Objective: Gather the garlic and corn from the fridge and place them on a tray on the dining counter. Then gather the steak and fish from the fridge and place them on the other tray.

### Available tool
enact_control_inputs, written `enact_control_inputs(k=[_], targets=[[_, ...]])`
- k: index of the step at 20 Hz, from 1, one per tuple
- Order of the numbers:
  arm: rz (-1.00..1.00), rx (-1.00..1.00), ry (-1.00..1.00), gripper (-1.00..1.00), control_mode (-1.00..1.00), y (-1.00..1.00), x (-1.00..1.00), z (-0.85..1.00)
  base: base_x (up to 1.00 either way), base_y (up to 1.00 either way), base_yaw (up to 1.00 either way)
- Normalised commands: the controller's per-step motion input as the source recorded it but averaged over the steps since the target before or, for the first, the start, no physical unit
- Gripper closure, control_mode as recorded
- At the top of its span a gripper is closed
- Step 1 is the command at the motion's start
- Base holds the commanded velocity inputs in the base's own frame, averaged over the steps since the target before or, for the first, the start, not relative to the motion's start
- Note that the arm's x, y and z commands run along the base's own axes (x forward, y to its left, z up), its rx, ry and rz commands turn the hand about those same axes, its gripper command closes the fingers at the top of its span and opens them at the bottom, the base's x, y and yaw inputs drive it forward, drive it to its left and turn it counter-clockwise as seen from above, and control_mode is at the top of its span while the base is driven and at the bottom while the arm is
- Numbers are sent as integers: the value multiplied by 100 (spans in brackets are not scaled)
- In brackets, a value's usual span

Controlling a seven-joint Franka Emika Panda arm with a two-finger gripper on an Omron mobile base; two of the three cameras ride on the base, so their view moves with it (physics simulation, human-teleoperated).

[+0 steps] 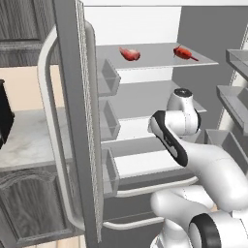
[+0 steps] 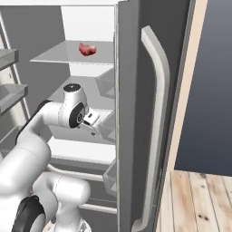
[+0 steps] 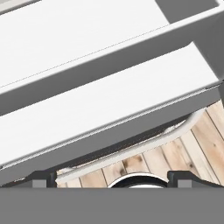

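Observation:
The fridge stands with both doors open, its right door close beside my arm. On the top shelf lie the red steak and, to its right, the red fish with a thin tail. My gripper is open and holds nothing. It points down over the white lower shelves, well below both pieces. My hand reaches in at middle-shelf height. Garlic, corn, both trays and the dining counter are out of view.
Grey door bins line the left door and others line the right door. Pale drawer handles cross below the shelves. A marbled counter on dark cabinets sits left of the fridge. Wooden floor lies to the right.

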Motion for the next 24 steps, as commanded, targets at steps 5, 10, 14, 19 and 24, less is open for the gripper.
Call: enact_control_inputs(k=[5, 10, 14, 19, 24], targets=[[0, 0, 0, -100, -100, 0, 0, 0, 0, 0, 0], [0, 0, 0, -100, -100, 0, 0, 0, 0, 0, 0], [1, 0, -6, -100, -100, 6, -26, 1, 0, 0, 0], [10, 0, -13, -100, -100, 13, -6, 50, 0, 0, 0], [9, -4, -6, -100, -100, 1, 4, 48, 0, 0, 0]])
